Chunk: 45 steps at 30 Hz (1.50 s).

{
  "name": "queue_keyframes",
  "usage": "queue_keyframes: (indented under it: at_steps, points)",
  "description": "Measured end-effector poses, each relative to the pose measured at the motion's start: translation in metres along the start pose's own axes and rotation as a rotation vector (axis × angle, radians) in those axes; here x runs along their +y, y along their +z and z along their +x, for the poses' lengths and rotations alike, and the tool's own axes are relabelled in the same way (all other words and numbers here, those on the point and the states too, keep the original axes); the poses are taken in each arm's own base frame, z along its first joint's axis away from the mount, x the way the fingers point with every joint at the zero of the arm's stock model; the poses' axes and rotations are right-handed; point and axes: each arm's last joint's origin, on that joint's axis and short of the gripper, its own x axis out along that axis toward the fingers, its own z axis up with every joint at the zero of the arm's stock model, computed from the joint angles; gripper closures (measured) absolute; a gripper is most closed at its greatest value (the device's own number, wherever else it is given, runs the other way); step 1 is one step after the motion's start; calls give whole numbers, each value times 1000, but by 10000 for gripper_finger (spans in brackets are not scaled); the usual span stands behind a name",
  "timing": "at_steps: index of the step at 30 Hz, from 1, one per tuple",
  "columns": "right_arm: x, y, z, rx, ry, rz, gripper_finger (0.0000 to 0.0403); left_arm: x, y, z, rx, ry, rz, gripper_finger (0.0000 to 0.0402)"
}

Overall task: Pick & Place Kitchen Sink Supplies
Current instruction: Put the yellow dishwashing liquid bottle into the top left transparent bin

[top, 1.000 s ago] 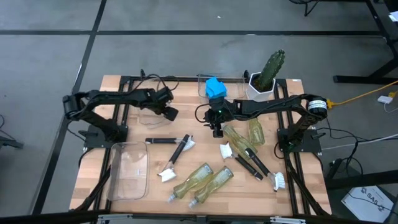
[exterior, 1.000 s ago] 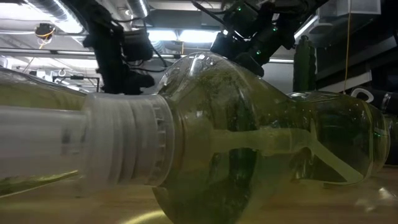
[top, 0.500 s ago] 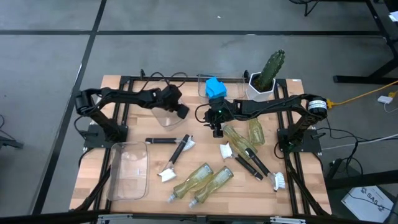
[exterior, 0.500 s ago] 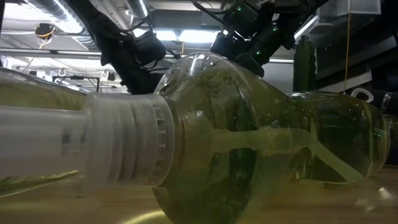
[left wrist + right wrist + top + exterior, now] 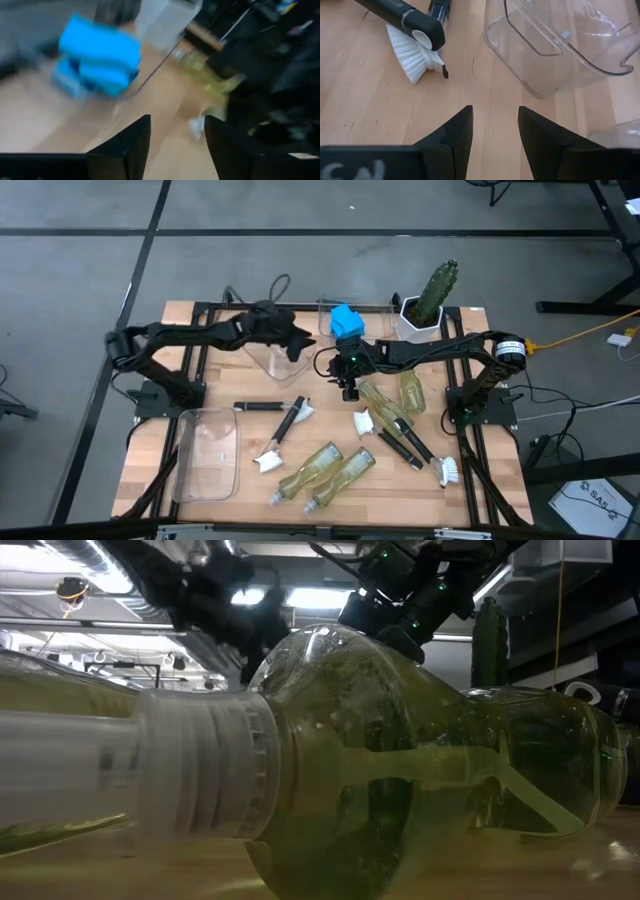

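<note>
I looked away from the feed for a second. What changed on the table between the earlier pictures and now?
The left gripper swung across the back of the table toward the blue sponges, jaws open and empty, pushing the clear bin to the right and askew. Nothing was picked up or released. The right gripper stayed put, open above the table, and the soap bottles and dish brushes lie where they were.

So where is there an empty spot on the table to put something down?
Bare wood shows on the table at its far left corner, behind the left arm, and along the right edge beside the outermost dish brush. The middle is crowded with soap bottles, brushes and bins.
</note>
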Motion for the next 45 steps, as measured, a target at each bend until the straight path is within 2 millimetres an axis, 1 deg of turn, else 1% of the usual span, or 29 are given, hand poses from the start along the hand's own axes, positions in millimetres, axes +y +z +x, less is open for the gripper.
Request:
queue_keyframes:
  at_steps: [2, 4, 7, 8, 10, 12, 15, 18, 21, 24, 27, 30, 36, 41, 45]
  points:
    - [0, 0, 0, 0, 0, -3, 247, -10, 11, -16, -51, -22, 87, 222]
    - [0, 0, 0, 0, 0, -3, 247, -21, 17, -32, -74, -39, 146, 222]
    - [0, 0, 0, 0, 0, -5, 247, -34, 17, -55, -42, -52, 156, 222]
    - [0, 0, 0, 0, 0, -7, 247, -38, 14, -61, -37, -62, 174, 222]
    - [0, 0, 0, 0, 0, -11, 247, -47, 5, -70, -64, -85, 273, 221]
    - [0, 0, 0, 0, 0, -11, 247, -55, -7, -76, -117, -127, 342, 221]
    - [0, -1, 1, -3, -2, -18, 247, -60, -29, -87, -235, -195, 419, 222]
    - [-1, -5, 1, 6, -3, -28, 247, -59, -56, -96, -331, -271, 460, 221]
    - [-4, -6, 2, 5, -13, -19, 247, -57, -78, -107, -425, -339, 474, 221]
    - [-7, -8, 1, 6, -19, -4, 247, -52, -101, -115, -455, -390, 469, 222]
    - [-8, -7, 1, 3, -21, 8, 247, -47, -118, -123, -512, -387, 454, 222]
    - [-8, -7, 1, -5, -23, 9, 247, -42, -133, -127, -524, -360, 439, 221]
    - [-9, -4, 1, -33, -32, 13, 247, -44, -137, -127, -483, -357, 436, 222]
    - [-10, -1, 1, -62, -42, 12, 247, -44, -137, -130, -476, -367, 413, 221]
    - [-10, -1, 1, -65, -43, 11, 247, -45, -137, -135, -470, -430, 414, 221]
